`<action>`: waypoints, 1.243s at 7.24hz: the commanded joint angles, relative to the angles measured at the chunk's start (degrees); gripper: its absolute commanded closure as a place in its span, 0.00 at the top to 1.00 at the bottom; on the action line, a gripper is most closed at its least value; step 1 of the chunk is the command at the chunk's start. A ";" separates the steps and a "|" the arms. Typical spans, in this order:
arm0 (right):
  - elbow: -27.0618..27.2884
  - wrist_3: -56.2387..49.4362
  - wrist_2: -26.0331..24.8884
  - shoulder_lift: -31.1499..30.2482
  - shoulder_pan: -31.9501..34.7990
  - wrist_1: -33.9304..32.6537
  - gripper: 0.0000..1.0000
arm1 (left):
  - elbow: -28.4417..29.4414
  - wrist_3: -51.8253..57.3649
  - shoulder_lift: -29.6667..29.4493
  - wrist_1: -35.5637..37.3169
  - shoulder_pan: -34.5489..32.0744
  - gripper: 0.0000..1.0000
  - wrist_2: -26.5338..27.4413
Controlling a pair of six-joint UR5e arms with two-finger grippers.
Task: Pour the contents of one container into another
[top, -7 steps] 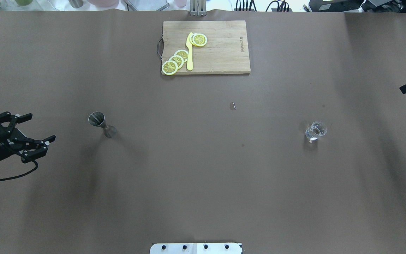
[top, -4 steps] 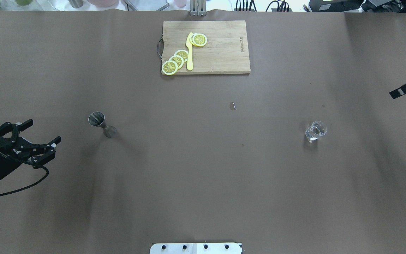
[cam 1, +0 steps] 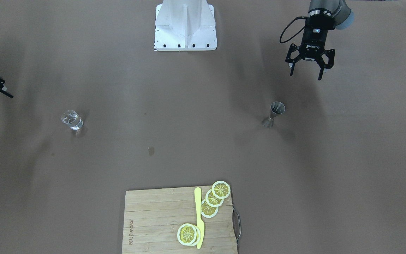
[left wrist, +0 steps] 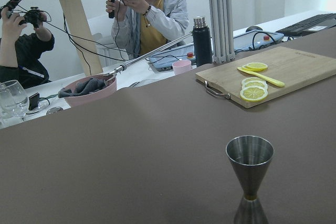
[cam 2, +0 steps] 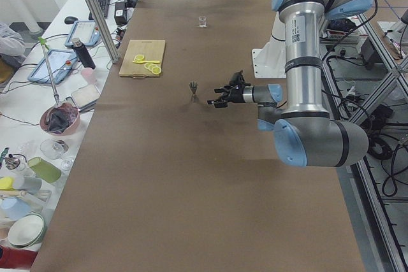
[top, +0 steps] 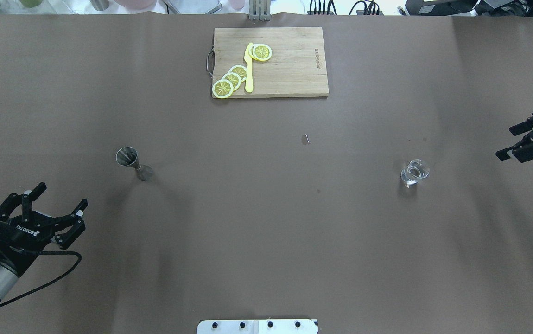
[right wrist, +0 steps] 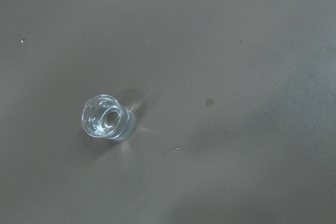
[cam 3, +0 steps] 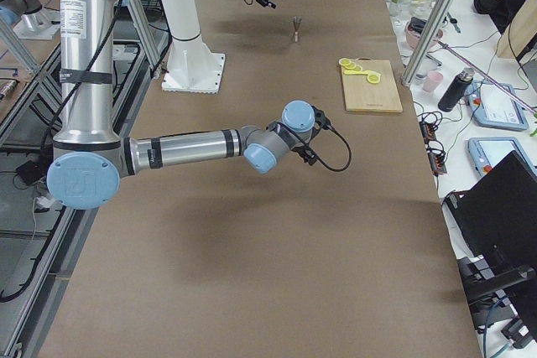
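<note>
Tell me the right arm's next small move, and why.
Probably bring the right gripper across to the glass tumbler, with the jaws open on either side of it. The tumbler stands free and upright, well apart from the gripper, and it must be held before anything goes into the jigger.

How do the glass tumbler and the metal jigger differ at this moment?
The tumbler is clear glass; the jigger is opaque grey metal. The tumbler is short and round; the jigger is an hourglass with a narrow waist. The tumbler stands on the robot's right side, the jigger on its left. Both stand upright, ungripped.
</note>
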 commanded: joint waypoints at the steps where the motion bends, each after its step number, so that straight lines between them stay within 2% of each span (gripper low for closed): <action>1: -3.17 -0.83 -3.38 -1.16 -4.04 15.17 1.00 | 0.18 -1.42 -2.10 0.30 1.53 0.99 3.25; 2: -4.50 -1.19 -3.82 -1.50 -4.58 20.37 1.00 | 0.27 -6.82 -2.11 4.13 2.14 0.99 7.08; 4: -4.86 -1.63 -6.88 -2.03 -7.81 26.37 1.00 | 0.45 -29.25 -3.07 25.84 2.15 0.98 14.03; 5: -5.38 -1.63 -8.38 -3.51 -9.14 29.62 1.00 | 0.19 -38.77 -3.17 33.79 2.06 0.98 15.02; 6: -5.48 -0.85 -8.83 -3.53 -10.46 30.35 1.00 | 0.10 -42.61 -3.95 35.79 1.80 0.98 15.29; 9: -5.65 -1.28 -8.84 -3.62 -11.53 30.18 0.99 | 1.23 -43.62 -9.04 38.88 1.00 0.98 14.33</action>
